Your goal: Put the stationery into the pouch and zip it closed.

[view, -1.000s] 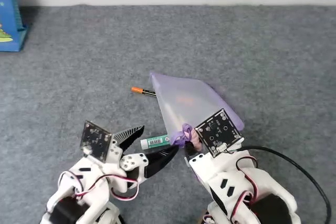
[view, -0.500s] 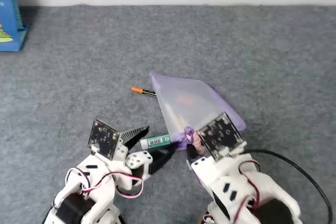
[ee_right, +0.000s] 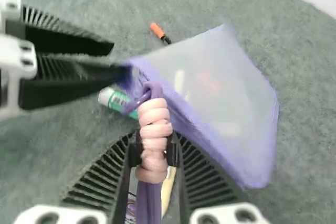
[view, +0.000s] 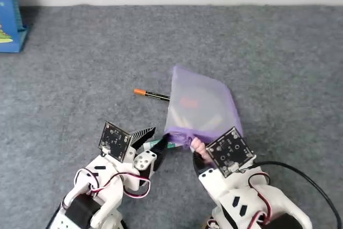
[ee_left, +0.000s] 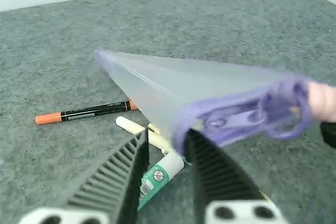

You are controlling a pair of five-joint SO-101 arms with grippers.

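Observation:
A translucent purple pouch [view: 201, 108] lies mid-table with an orange item showing faintly inside. My right gripper [ee_right: 155, 142] is shut on the pink zipper pull [ee_right: 152, 124] at the pouch's near edge [view: 187, 139]. My left gripper [ee_left: 167, 137] is closing on the purple corner of that same edge [ee_left: 184, 129]. A green-and-white glue stick [ee_left: 160, 174] and a pale stick [ee_left: 142, 132] lie on the carpet beside the left fingers, partly under the pouch. A black pen with an orange cap [view: 150, 94] lies just left of the pouch [ee_left: 210, 85].
Grey carpet [view: 268, 52] covers the whole table. A blue box [view: 10, 20] stands at the far left corner. A white wall runs along the back. A black cable [view: 300, 172] trails from the right arm.
The left gripper advanced to the pouch's near corner and narrowed from wide open. The pouch swung round so its near edge faces both arms. The glue stick is now mostly covered.

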